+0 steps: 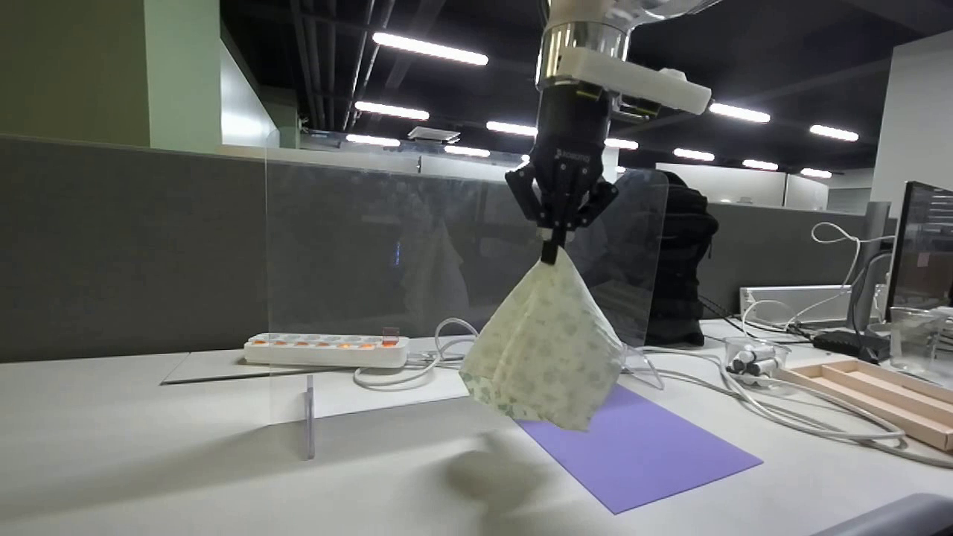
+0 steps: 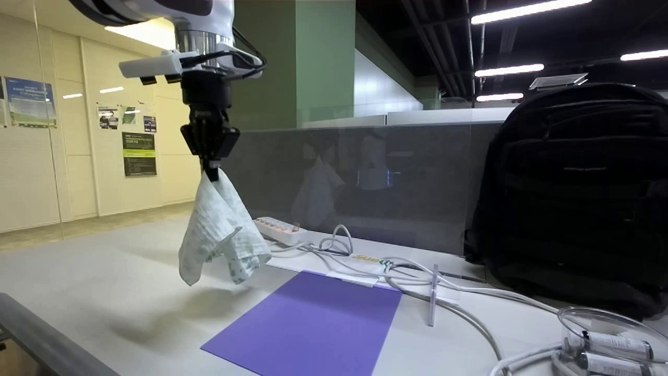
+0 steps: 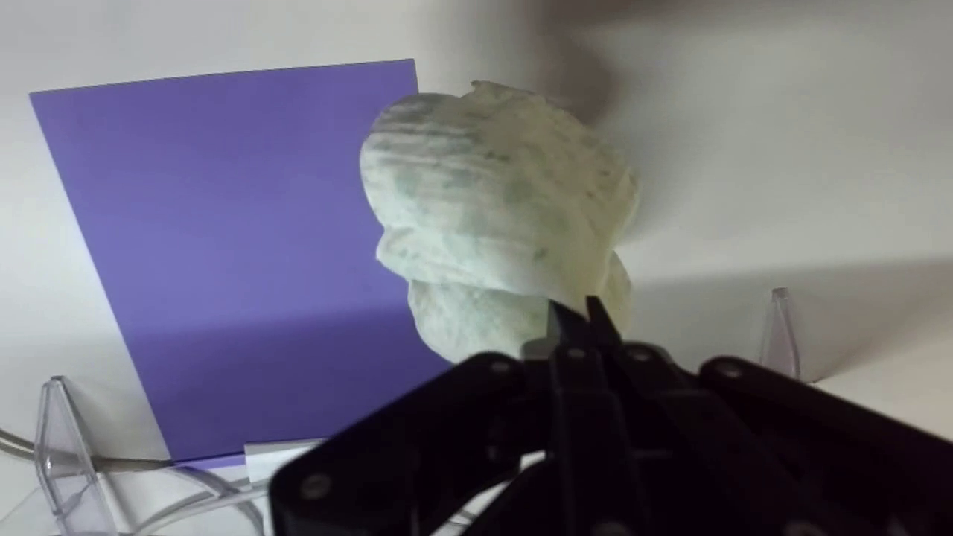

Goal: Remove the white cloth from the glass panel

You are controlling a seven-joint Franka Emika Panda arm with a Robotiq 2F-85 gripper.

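Gripper (image 1: 551, 249): one, on the only arm; clenched on the gathered peak of the white cloth (image 1: 547, 350).
White cloth: one, faintly printed in green; it hangs straight below the gripper, clear of the counter (image 1: 112, 461), its long axis roughly upright from pinched peak to loose hem.
Way down: the coming move turns on the cloth being directly under the gripper, in front of the glass panel (image 1: 335, 246) and apart from it; lowering straight should lay it beside, perhaps partly over, the purple sheet (image 1: 655, 447).
Purple sheet: one, flat on the counter; in the wrist view the cloth hides part of one edge.
Glass panel: one, upright, with two clear feet (image 3: 778, 339); the cloth is already off it, so I judge only the setting-down is left.
Tan tray (image 1: 871, 398): one, cut off by the frame.
Power strip (image 1: 327, 351): one, behind the panel, near white cables too tangled to count.
Backpack (image 2: 584, 198): one, black, before the grey partition (image 1: 112, 253).
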